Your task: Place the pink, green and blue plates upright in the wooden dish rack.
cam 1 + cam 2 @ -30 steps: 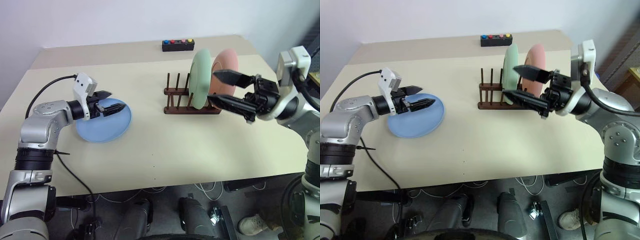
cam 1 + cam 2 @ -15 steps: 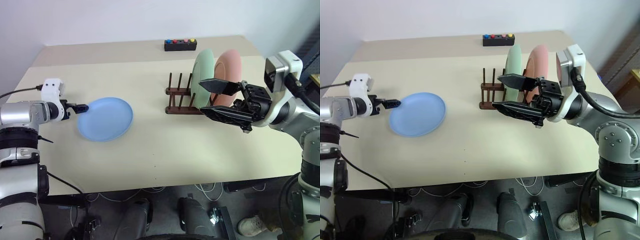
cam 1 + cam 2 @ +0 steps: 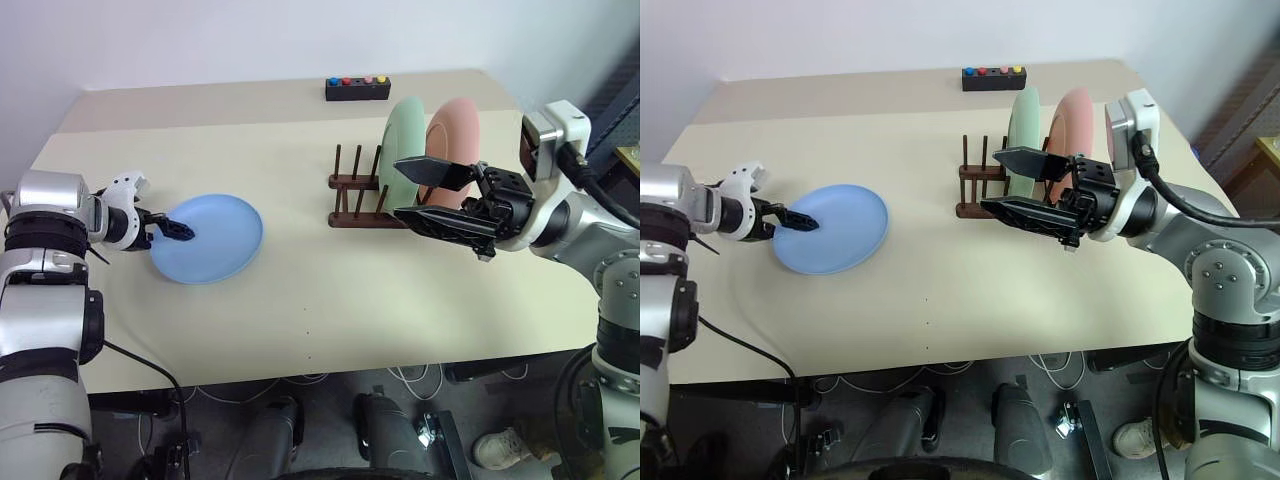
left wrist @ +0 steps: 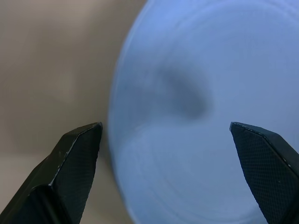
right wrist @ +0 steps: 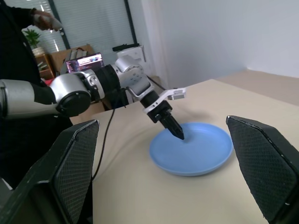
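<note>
The blue plate (image 3: 215,240) lies flat on the table at the left. My left gripper (image 3: 178,230) points steeply down at its left rim. It is open, with one finger (image 4: 77,158) over the table and the other (image 4: 266,158) over the plate. The green plate (image 3: 408,135) and the pink plate (image 3: 457,128) stand upright side by side in the right end of the wooden dish rack (image 3: 350,217). My right gripper (image 3: 400,188) hovers open and empty in front of those plates, pointing left over the table.
A black box with coloured buttons (image 3: 356,89) sits at the table's far edge. Empty pegs (image 3: 341,165) stand at the rack's left end. A cable (image 3: 150,365) hangs off the table's front left edge. A person (image 5: 14,46) stands beyond the table's left side.
My left gripper drew back leftward off the blue plate, sank and tipped steeply down at the plate's left rim. My right gripper has stayed open in front of the rack.
</note>
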### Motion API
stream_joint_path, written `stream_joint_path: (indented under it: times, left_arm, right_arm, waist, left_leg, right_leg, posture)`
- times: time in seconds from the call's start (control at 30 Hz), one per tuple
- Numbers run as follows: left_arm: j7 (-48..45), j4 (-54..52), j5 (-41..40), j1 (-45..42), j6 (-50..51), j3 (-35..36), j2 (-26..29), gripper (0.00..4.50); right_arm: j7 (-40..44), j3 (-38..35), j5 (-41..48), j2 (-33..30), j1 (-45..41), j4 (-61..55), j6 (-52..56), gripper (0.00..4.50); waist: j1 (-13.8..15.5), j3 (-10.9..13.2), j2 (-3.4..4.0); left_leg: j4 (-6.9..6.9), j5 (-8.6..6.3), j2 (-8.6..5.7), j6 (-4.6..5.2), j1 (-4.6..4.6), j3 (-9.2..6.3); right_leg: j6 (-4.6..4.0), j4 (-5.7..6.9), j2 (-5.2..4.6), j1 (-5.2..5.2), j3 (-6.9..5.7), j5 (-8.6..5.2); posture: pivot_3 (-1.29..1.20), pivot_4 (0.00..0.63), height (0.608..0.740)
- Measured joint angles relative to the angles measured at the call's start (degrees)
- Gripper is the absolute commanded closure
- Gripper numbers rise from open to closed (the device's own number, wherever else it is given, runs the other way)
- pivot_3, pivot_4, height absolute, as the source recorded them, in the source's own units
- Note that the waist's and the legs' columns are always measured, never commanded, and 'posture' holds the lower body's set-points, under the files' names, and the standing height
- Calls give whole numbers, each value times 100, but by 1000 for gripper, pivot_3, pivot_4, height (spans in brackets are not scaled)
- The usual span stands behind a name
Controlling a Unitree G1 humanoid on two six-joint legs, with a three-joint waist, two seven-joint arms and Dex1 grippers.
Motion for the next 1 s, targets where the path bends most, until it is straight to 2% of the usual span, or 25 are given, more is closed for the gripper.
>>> stream_joint_path:
  times: [0.03, 0.1, 0.27, 0.57, 0.73, 0.87, 1.0]
  left_arm:
    - [14, 36, 8, 0, 6, 36, -12, 833]
    - [113, 122, 1, 3, 66, 197, -47, 1782]
    - [366, 277, -45, 9, 191, 611, -159, 4389]
    - [489, 68, -519, 210, 267, 1602, -271, 4454]
    - [474, -924, -1100, 830, 39, 2468, -344, 4454]
    - [1060, -1792, -1837, 906, 44, 3780, -841, 4454]
    - [1924, -2848, -2177, 1125, -275, 4406, -1549, 4454]
  right_arm:
    - [-17, 0, 2, 0, 3, 0, 0, 0]
    - [-55, -6, 8, -1, 32, 0, 0, 0]
    - [-92, -8, 9, -5, 66, -2, 0, 0]
    - [34, 48, -161, -53, 61, -8, -83, 0]
    - [417, 717, -1658, -218, 212, -72, -1168, 0]
    - [481, 1392, -2919, 52, -32, -77, -2294, 0]
    - [327, 1958, -4324, 247, -492, -83, -3620, 0]
  waist:
    - [1, 0, 0]
    - [4, 0, 1]
    - [31, -1, 0]
    - [80, -2, 0]
    - [16, -1, -1]
    - [-6, -1, -1]
    - [-4, -1, -2]
  left_leg:
    - [0, 0, 0, 0, 0, 0]
    - [0, 0, -1, 0, 0, 0]
    - [4, 0, -5, 0, 0, 0]
    - [6, 0, -4, 0, 0, -1]
    - [5, 2, -2, -6, -2, 1]
    - [8, 6, -2, -12, -2, 1]
    - [7, 24, -3, -43, -1, 2]
  right_leg:
    - [0, 0, -1, 0, 0, 0]
    - [0, 1, -4, 0, 0, 0]
    - [0, 0, -4, 4, 0, 0]
    - [1, 1, -9, 2, -1, 0]
    - [0, 9, -9, -5, 0, 0]
    - [1, 19, -6, -8, 0, 0]
    - [1, 29, -3, -12, 1, 0]
  posture:
    - [0, 150, 740]
    - [0, 150, 740]
    - [0, 150, 740]
    - [0, 150, 740]
    - [0, 150, 740]
    - [0, 150, 740]
    - [0, 150, 740]
